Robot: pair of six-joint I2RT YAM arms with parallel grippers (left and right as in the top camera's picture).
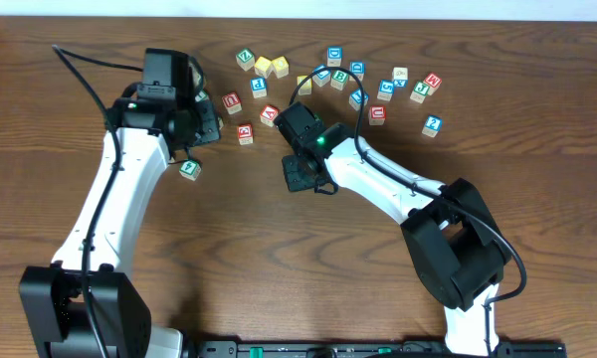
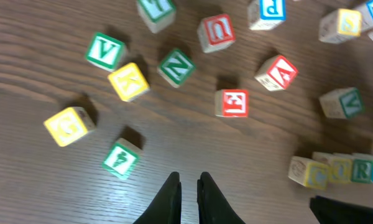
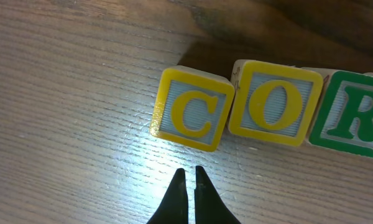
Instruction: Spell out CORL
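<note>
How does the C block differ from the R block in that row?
The C block has a yellow letter and border; the R block has green ones. The C block sits slightly skewed at the row's end; the R block lies past the O block. Both face letter-up.

Overhead even, soft shadows. Left wrist view blurred, worst at right edge. Right wrist sharp; glare on tabletop [image 3: 127, 146], shadow at top.

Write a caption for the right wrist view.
Shut right gripper near the yellow C cube, which is in a row with the O cube and green R cube.
</note>
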